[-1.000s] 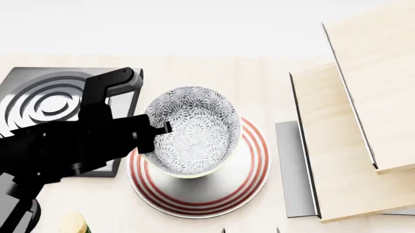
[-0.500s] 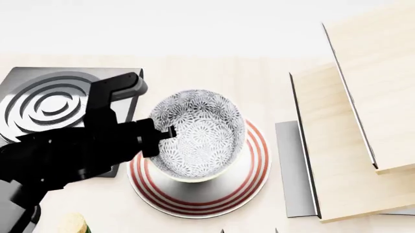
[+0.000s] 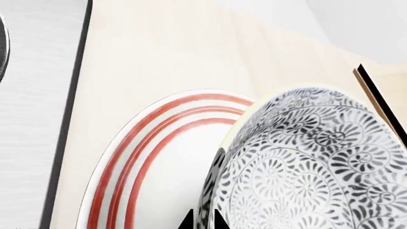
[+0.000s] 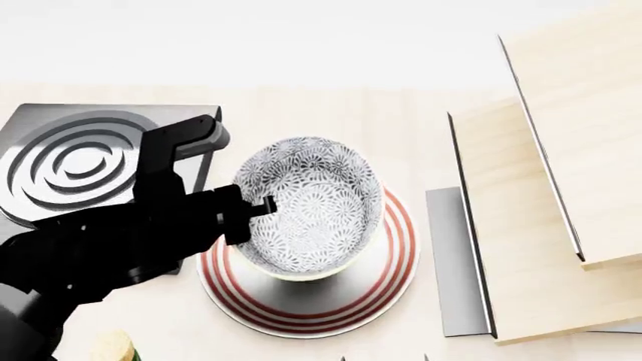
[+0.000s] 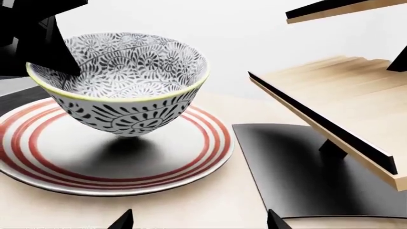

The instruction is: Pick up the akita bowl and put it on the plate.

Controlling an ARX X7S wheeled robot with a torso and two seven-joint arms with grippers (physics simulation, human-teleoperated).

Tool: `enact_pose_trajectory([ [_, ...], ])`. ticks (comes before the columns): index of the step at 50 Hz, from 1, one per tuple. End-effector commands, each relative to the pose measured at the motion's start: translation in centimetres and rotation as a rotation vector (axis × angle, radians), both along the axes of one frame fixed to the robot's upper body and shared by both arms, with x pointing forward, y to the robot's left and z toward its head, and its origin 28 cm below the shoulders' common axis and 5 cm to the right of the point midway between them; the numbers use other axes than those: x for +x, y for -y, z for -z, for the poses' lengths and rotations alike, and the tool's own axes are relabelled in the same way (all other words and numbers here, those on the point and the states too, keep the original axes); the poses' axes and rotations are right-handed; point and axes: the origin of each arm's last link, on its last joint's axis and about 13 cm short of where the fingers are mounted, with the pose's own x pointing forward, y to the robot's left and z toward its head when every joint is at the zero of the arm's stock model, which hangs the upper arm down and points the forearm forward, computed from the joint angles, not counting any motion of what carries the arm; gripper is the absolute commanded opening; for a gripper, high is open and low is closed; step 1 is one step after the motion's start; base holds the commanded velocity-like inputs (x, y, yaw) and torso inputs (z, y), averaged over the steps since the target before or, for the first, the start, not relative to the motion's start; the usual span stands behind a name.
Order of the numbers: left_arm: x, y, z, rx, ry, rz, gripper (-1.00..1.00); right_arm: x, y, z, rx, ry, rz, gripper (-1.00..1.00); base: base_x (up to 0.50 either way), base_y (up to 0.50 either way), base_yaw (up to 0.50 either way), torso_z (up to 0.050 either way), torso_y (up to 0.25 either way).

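The left gripper (image 4: 263, 204) is clamped on the near-left rim of the akita bowl (image 4: 313, 207), with one finger inside the wall and one outside, as the left wrist view shows: two black fingertips (image 3: 219, 220) straddle the patterned wall of the bowl (image 3: 305, 167).

The bowl sits tilted above the plate (image 4: 386, 289). In the right wrist view the foot of the bowl (image 5: 127, 90) appears raised slightly off the plate's surface (image 5: 190, 157), with a dark shadow beneath it; whether the foot touches the plate cannot be told with certainty. The bowl lies over the plate's centre, and the red rings stay visible on its near and right sides in the head view.

The right gripper (image 5: 197, 222) shows only as two dark finger tips at the edge of its own wrist view. They stand apart with nothing between them, so the fingers are open. It is low over the table, near the plate's edge.

To the left of the plate, in the head view, lies a dark square burner (image 4: 60, 162) with grey concentric rings; the left arm (image 4: 110, 241) crosses its near corner. To the right stands a wooden shelf unit (image 4: 542, 218) on a dark flat base (image 4: 452, 263), well apart from the bowl and just beside the plate's rim. All items rest on a pale wooden table (image 4: 331, 113).

No brand, label or legible writing appears on any item in any view.
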Motion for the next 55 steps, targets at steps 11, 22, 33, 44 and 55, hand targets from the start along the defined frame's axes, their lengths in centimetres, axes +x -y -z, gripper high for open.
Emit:
enact_pose_trajectory([
  [11,0.04,0.24,0.19,-0.053,0.001,-0.066,-1.00,-0.04,-0.05,0.21,-0.001,-0.004,-0.002,1.00,0.00,0.00,0.00,0.000,0.000],
  [22,-0.05,0.38,0.40,-0.048,-0.003,-0.057,-1.00,-0.02,-0.06,0.30,-0.001,-0.007,-0.003,1.00,0.00,0.00,0.00,0.000,0.000],
  [33,-0.06,0.59,0.66,-0.012,0.023,-0.035,-1.00,-0.03,-0.08,0.34,-0.002,-0.007,-0.003,1.00,0.00,0.00,0.00,0.000,-0.055],
  [44,0.07,0.70,0.38,-0.027,0.040,-0.025,-1.00,-0.05,-0.08,0.25,-0.001,-0.003,-0.004,1.00,0.00,0.00,0.00,0.000,-0.012],
  [55,0.09,0.68,0.43,-0.021,0.047,-0.022,-1.00,0.06,-0.08,0.48,-0.001,-0.008,-0.004,1.00,0.00,0.00,0.00,0.000,0.000],
])
